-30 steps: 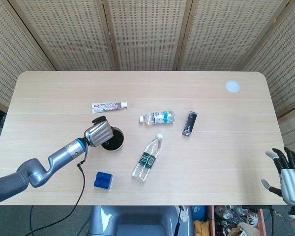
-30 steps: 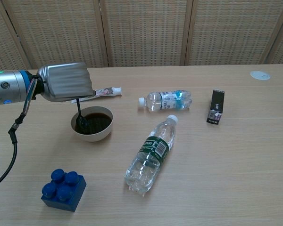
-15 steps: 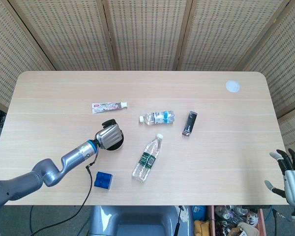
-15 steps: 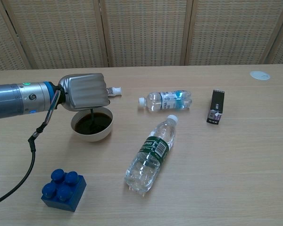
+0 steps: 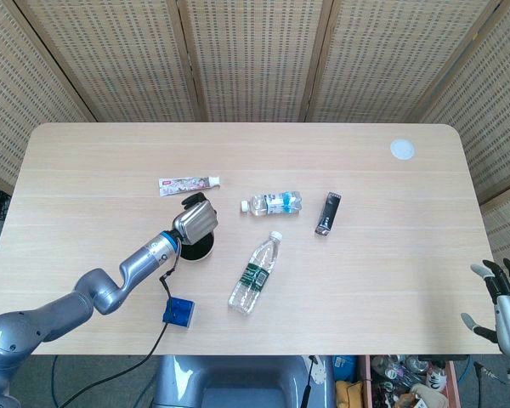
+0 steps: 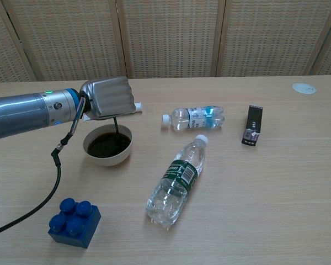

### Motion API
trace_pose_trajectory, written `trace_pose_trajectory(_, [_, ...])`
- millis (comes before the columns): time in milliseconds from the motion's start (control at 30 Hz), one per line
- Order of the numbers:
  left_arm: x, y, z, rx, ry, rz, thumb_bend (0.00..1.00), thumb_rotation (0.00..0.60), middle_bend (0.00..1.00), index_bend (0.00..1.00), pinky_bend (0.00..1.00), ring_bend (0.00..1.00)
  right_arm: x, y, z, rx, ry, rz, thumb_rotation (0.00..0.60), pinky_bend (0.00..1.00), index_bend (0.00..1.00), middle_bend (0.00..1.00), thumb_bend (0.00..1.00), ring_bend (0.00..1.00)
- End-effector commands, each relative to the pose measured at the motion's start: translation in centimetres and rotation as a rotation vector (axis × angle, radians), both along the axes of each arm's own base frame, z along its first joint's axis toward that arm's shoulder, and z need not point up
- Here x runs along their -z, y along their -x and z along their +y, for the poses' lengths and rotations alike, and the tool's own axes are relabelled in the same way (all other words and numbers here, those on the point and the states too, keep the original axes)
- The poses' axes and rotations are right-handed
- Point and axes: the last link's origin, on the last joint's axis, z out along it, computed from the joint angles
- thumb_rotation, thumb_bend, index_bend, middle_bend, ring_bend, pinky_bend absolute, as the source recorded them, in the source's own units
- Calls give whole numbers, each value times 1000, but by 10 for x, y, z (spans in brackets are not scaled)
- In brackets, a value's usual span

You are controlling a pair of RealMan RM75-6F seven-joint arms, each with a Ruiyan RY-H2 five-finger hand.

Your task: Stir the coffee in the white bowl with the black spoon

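Observation:
A white bowl [image 6: 107, 158] of dark coffee [image 6: 108, 146] sits left of centre on the table; in the head view my hand covers the far part of the bowl [image 5: 195, 252]. My left hand [image 6: 109, 97] [image 5: 196, 220] hovers over the bowl's far side and grips the black spoon [image 6: 116, 127], whose thin handle drops from the hand into the coffee near the far rim. My right hand [image 5: 506, 304] hangs at the lower right corner of the head view, off the table, fingers spread and holding nothing.
A large water bottle [image 6: 177, 180] lies right of the bowl, a small one [image 6: 194, 117] behind it. A toothpaste tube [image 5: 189, 183] lies just behind my left hand. A blue block [image 6: 74, 222] sits front left, a black box [image 6: 252, 125] to the right, a white disc [image 6: 304, 88] far right.
My left hand has swept rightward and toward the far side across the bowl, carrying the spoon from the left part of the coffee to the far rim. The right hand shifted slightly.

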Motion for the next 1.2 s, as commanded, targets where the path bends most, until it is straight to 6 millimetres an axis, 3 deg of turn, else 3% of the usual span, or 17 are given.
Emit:
trace_pose_trajectory(33, [-6,7,1,-9,-5,1,462,600,793,662,732,723,0,-1,-1,-2,-2,0,600,142,251,244,256,72])
trace_pose_trajectory(233, [-19,29,-5,-38,10,10,462,600,793,662,732,723,2,-2,-3,-11,-7,-3,600,142,251,244,256,72])
trace_pose_trajectory(433, [-21,33,-16,-34,43,-3,462,600,793,662,732,723,3,-2,-4,-13,-10,-1,600,142,251,244,256,72])
trace_pose_trajectory(800, [-1,11,-26,-6,99,-27,462,600,793,662,732,723,2,1,-2,-3,-5,-5,600,142,251,244,256,72])
trace_pose_trajectory(1200, [7,-5,-7,-40,34,-73,462,600,793,662,732,722,0,5,3,13,3,-3,600,142,251,244,256,72])
